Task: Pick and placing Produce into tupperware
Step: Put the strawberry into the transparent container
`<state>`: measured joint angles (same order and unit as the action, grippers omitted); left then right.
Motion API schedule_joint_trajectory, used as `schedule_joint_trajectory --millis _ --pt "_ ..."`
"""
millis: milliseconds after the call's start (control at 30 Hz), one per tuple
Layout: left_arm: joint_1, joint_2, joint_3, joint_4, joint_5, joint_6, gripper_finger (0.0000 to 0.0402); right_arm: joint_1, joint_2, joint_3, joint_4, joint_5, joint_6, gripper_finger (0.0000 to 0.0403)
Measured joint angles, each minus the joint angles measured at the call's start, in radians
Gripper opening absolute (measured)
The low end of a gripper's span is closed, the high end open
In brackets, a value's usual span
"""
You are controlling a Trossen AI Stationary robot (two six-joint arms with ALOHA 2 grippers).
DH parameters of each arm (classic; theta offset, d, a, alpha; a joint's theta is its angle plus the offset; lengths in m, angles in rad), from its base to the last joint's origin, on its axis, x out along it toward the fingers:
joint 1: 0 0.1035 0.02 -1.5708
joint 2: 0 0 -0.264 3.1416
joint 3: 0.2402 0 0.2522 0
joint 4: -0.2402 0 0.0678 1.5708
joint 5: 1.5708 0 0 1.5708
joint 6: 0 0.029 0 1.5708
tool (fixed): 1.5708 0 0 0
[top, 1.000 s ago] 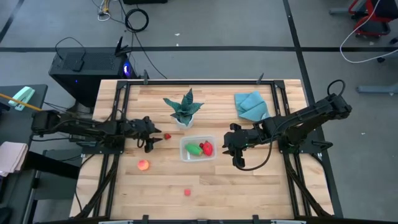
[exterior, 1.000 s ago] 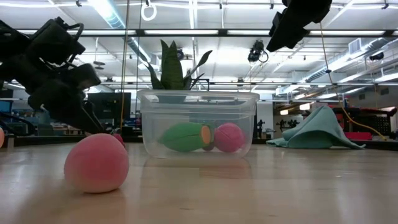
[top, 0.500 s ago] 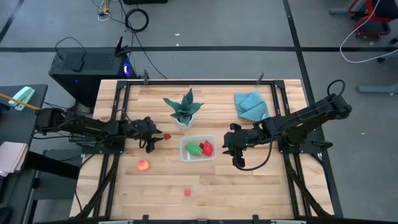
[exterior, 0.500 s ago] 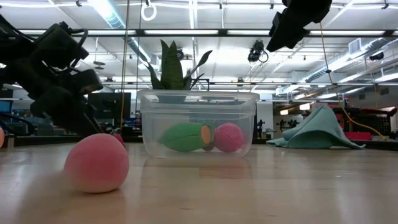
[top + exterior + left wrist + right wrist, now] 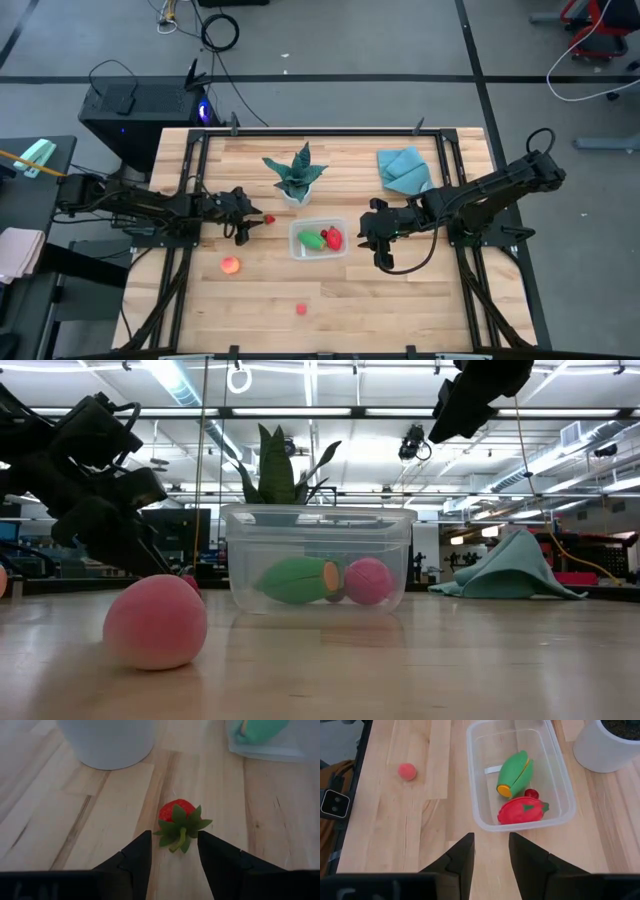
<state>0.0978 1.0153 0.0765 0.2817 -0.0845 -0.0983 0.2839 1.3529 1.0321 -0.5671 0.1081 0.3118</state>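
- The tupperware (image 5: 319, 239) sat on the wooden table (image 5: 400, 300), just in front of the potted plant (image 5: 296, 172).
- Inside the tupperware lay a green oval piece (image 5: 514, 772) and a red tomato-like piece (image 5: 524, 811), touching each other, with a small red bit between them.
- The left gripper (image 5: 245, 226) was low over the table to the left of the tupperware, its fingers parted and holding nothing.
- A toy strawberry (image 5: 178, 822) lay on the wood just ahead of the left gripper's fingertips, in line with the gap between them, leafy end toward the claw, apart from both fingers; it sat between the claw and the tupperware.
- The right gripper (image 5: 372, 232) hung just right of the tupperware, fingers slightly apart and empty.
- An orange-pink ball (image 5: 230, 265) lay left of and in front of the tupperware.
- A small red piece (image 5: 300, 309) lay well in front of the tupperware.
- A blue cloth (image 5: 404, 169) lay behind and right of the tupperware.
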Motion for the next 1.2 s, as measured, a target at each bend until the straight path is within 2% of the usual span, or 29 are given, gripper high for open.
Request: schedule_joint_trajectory --millis 233,600,833,1033,1200 --pt "0.000 0.000 0.000 0.000 0.000 0.000 0.0158 0.000 0.000 0.000 0.000 0.000 0.000 0.0128" --pt "0.000 0.000 0.000 -0.002 0.000 0.005 0.0108 0.000 0.000 0.000 0.000 0.004 0.000 0.0128" --pt "0.000 0.000 0.000 -0.003 0.000 0.034 0.0066 0.000 0.000 0.000 0.000 0.023 0.000 0.0128" --pt "0.000 0.000 0.000 -0.006 -0.001 0.044 0.0015 0.000 0.000 0.000 0.000 0.023 0.000 0.0128" --pt "0.000 0.000 0.000 -0.007 -0.001 0.066 0.0017 0.000 0.000 0.000 0.000 0.023 0.000 0.0128"
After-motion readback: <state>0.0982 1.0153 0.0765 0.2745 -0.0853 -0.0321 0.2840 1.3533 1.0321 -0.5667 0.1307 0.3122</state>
